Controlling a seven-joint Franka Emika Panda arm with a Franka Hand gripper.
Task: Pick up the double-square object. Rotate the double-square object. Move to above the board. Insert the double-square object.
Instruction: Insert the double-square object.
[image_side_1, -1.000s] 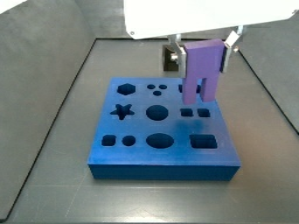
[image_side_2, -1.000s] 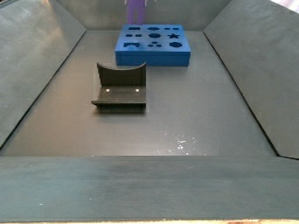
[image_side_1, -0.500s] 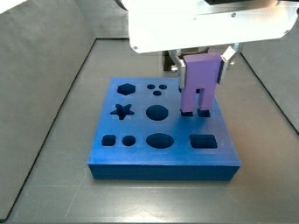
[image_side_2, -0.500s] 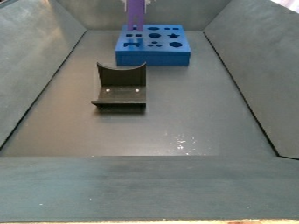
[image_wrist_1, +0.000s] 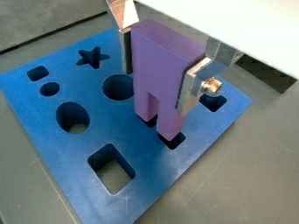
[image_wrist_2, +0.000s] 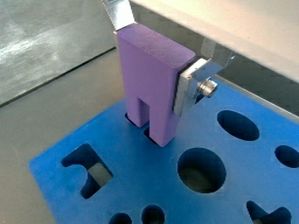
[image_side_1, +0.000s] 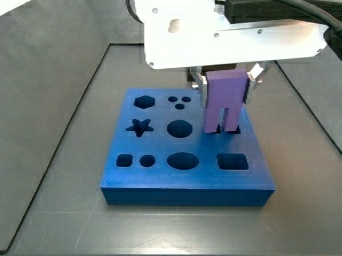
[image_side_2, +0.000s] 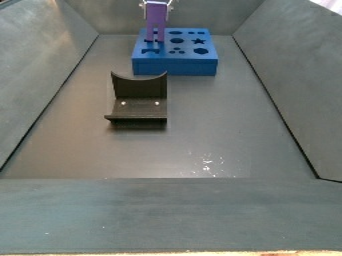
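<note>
My gripper (image_wrist_1: 162, 52) is shut on the double-square object (image_wrist_1: 158, 74), a lavender upright block with two legs pointing down. Silver fingers (image_wrist_2: 191, 86) clamp its upper sides in both wrist views. The block (image_side_1: 225, 100) stands over the right part of the blue board (image_side_1: 154, 145), and its two leg tips sit at the mouths of the paired square cutouts, just above them in a wrist view. The gripper (image_wrist_2: 158, 57) and block (image_wrist_2: 149, 83) are upright above the board (image_wrist_2: 135, 162). In a side view the block (image_side_2: 155, 22) is at the board's (image_side_2: 181, 65) far left corner.
An olive-grey U-shaped holder (image_side_2: 138, 100) stands on the dark floor nearer than the board. The board (image_wrist_1: 152, 162) carries star, round, oval and square cutouts around the block. Sloped grey walls (image_side_2: 54, 70) close in the work area.
The gripper has come down with the lavender block. Its legs were above the board a second ago and now are just above the paired square cutouts.
</note>
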